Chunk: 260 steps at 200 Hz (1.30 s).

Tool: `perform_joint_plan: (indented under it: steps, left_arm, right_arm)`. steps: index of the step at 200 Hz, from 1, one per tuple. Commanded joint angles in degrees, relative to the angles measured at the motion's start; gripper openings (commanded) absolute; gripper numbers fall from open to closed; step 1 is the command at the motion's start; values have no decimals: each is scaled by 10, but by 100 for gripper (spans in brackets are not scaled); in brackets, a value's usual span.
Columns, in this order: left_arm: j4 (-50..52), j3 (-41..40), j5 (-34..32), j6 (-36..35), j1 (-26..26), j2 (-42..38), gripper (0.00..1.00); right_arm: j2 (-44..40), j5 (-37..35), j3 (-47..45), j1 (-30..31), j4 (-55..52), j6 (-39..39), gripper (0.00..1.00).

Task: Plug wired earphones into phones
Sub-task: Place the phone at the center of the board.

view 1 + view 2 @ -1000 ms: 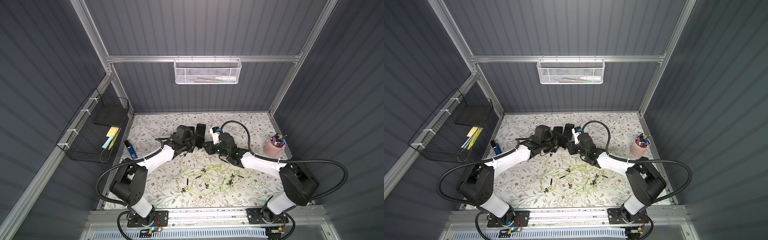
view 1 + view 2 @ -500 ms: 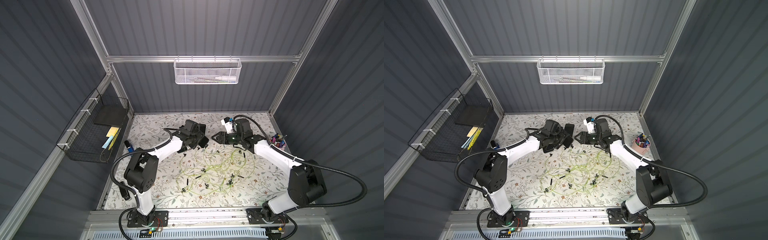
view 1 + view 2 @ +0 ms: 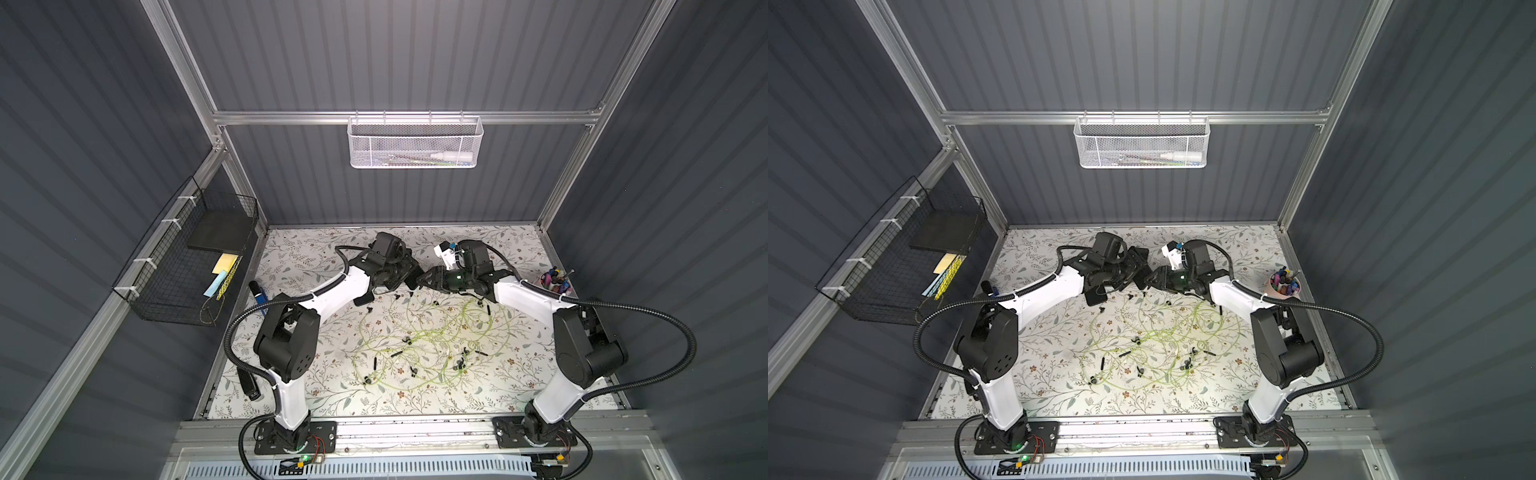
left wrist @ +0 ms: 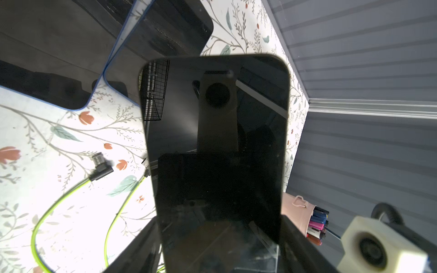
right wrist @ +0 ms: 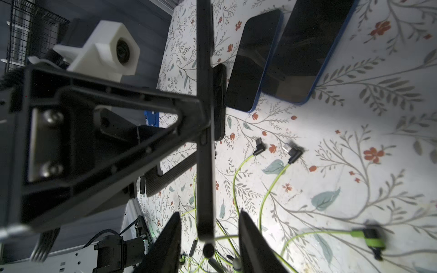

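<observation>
1. Containers
- White mesh basket, hung on the back rail: holds pens and a white marker lying flat.
- Black wire basket, on the left wall: holds a dark square pad and yellow notes.
- Pink cup, at the right edge of the counter: holds coloured markers upright.

2. Grippers and phones
- Left gripper: clamped across the width of the held phone, which is lifted off the counter.
- Right gripper: jaws apart, with the free end of the held phone between them and a gap on each side.
- Two blue-edged phones lie flat side by side near the back of the counter.

3. Earphones
- The wired earphones lie tangled mid-counter.
- Two angled plugs rest just beside the flat phones, unconnected.

4. Edges and room
- Both grippers meet mid-back.
- Bare counter shows along the back wall and the front rail.
- A blue stick device lies at the left edge.
</observation>
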<state>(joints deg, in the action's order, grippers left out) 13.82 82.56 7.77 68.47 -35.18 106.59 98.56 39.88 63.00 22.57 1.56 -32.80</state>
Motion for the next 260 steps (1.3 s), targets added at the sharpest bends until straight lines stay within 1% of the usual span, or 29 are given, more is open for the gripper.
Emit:
perform_joint_plan:
  steps: [1, 54, 72, 93, 123, 130, 140, 156, 165, 178, 189, 198, 228, 260]
  left_arm:
    - [-19, 15, 16, -17, -2, 1, 0]
    - [-25, 12, 33, -28, -3, 1, 0]
    - [-29, 13, 40, -31, -3, 4, 0]
    - [-33, 13, 47, -33, -3, 7, 0]
    - [-35, 15, 47, -35, -3, 6, 0]
    - [-35, 16, 47, -37, -3, 6, 7]
    - [-38, 16, 45, -37, -3, 5, 22]
    - [-42, 17, 32, -41, -2, 0, 57]
    - [-45, 16, 26, -45, -1, -3, 71]
    - [-47, 17, 18, -56, 5, -7, 87]
    - [-45, 19, 12, -66, 12, -10, 96]
    - [-44, 20, 10, -74, 20, -14, 100]
    - [-18, 37, 21, -118, 45, -13, 100]
    - [-17, 21, 34, -148, 62, -26, 100]
  right_arm:
    - [5, 18, -2, -1, 37, -18, 38]
    - [11, 9, -8, -9, 56, -19, 37]
    - [13, 7, -9, -10, 63, -21, 32]
    - [14, 3, -13, -9, 72, -23, 21]
    - [15, -1, -22, -13, 85, -28, 9]
    - [13, -1, -26, -13, 90, -30, 5]
    - [12, -2, -32, -17, 99, -37, 1]
    - [11, -5, -40, -26, 109, -48, 0]
    - [11, -6, -41, -32, 110, -51, 0]
    - [10, -7, -43, -44, 110, -52, 0]
    - [9, -13, -46, -57, 106, -47, 0]
    - [11, -19, -47, -70, 100, -44, 0]
    - [39, -25, -47, -116, 102, -51, 0]
    - [97, -45, -18, -149, 105, -65, 0]
